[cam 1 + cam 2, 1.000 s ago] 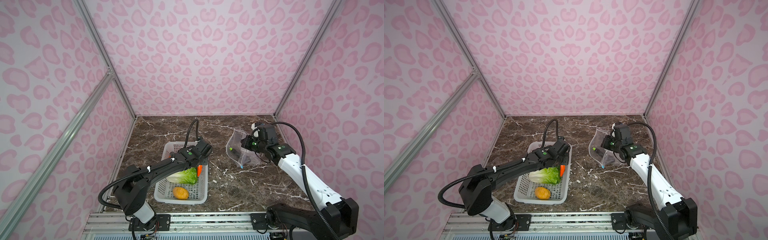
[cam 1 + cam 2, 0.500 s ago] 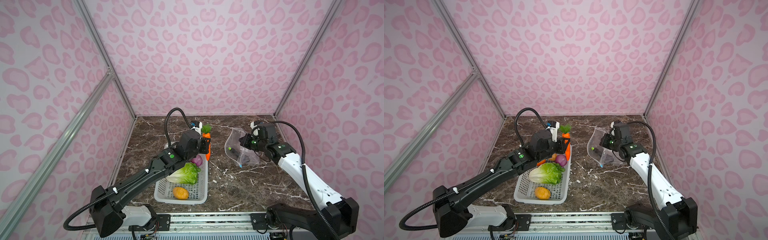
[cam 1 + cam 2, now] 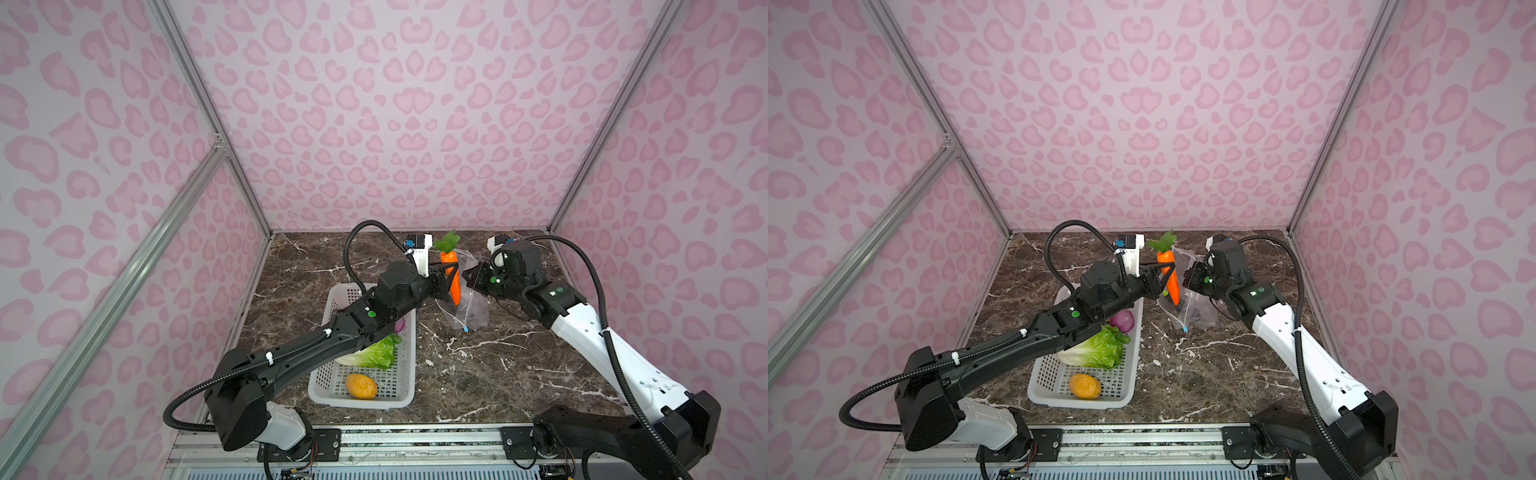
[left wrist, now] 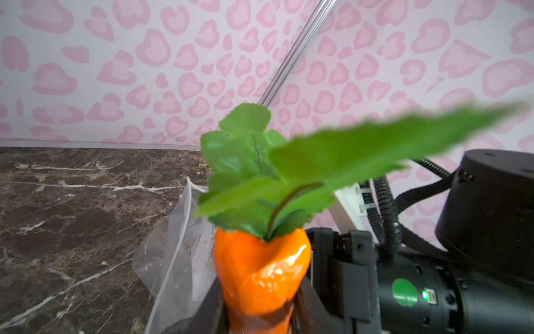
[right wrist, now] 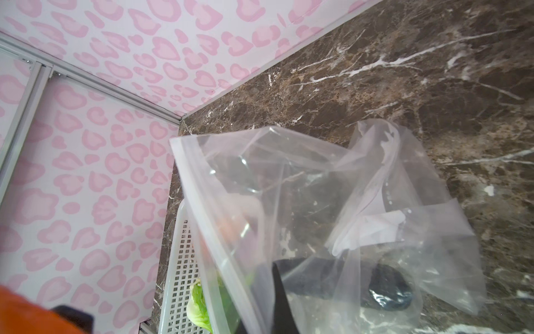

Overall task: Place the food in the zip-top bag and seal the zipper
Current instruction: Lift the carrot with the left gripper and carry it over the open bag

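**Grip state.** The left fingers (image 3: pixel 440 284) are clamped on the body of the carrot (image 3: pixel 456 291). It is held off the counter (image 3: pixel 498 374), upright, green top uppermost. The right fingers (image 5: pixel 278 295) are clenched on the edge of the zip-top bag (image 3: pixel 469 307) and lift its mouth side, while the lower part sags onto the counter.

**Location of items.** In both top views the carrot's tip overlaps the raised mouth of the bag. Whether it has passed inside cannot be told. One dark eggplant-like piece (image 5: pixel 387 292) lies inside the bag near its bottom. The white perforated basket (image 3: pixel 361 401) holds the lettuce head (image 3: pixel 376 353), the purple onion (image 3: pixel 1122 321) and a yellow-orange round (image 3: pixel 361 386). The left arm hides part of the basket.

**Zipper.** The zipper strip (image 5: pixel 202 208) stands open, and the blue slider tab (image 3: pixel 466 330) hangs at the low end of the mouth.

**Progress.** Judged early: one piece is bagged and a second is at the mouth. At least three visible pieces are to be transferred. Sealing is not begun.
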Available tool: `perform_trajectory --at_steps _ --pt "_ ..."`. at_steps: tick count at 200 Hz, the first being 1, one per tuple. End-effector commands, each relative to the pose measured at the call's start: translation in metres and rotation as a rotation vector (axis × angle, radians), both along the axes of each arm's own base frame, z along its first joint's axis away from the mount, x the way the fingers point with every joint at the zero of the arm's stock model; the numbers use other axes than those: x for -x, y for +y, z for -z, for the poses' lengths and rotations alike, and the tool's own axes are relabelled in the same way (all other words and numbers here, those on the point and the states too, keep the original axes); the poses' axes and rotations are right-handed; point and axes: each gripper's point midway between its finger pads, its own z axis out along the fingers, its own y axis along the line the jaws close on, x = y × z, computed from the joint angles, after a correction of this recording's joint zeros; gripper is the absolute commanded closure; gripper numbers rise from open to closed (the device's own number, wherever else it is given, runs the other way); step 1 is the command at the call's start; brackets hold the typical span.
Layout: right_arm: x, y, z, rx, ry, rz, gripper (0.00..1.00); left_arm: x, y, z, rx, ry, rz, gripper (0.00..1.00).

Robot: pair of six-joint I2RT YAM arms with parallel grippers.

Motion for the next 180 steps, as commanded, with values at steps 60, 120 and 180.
perform_trajectory --at_steps 60,120,180 --pt "0.004 0.000 -0.022 -0.091 -0.042 0.039 1.00 -0.012 -0.011 0.039 -0.038 -0.039 -0.074 0.97" --pt "0.003 0.000 -0.021 -0.091 -0.043 0.042 1.00 -0.008 -0.009 0.088 -0.203 0.006 -0.060 0.97" --pt "0.000 0.010 -0.004 -0.110 -0.020 0.012 1.00 -0.005 -0.009 0.135 -0.361 0.150 -0.040 0.87"
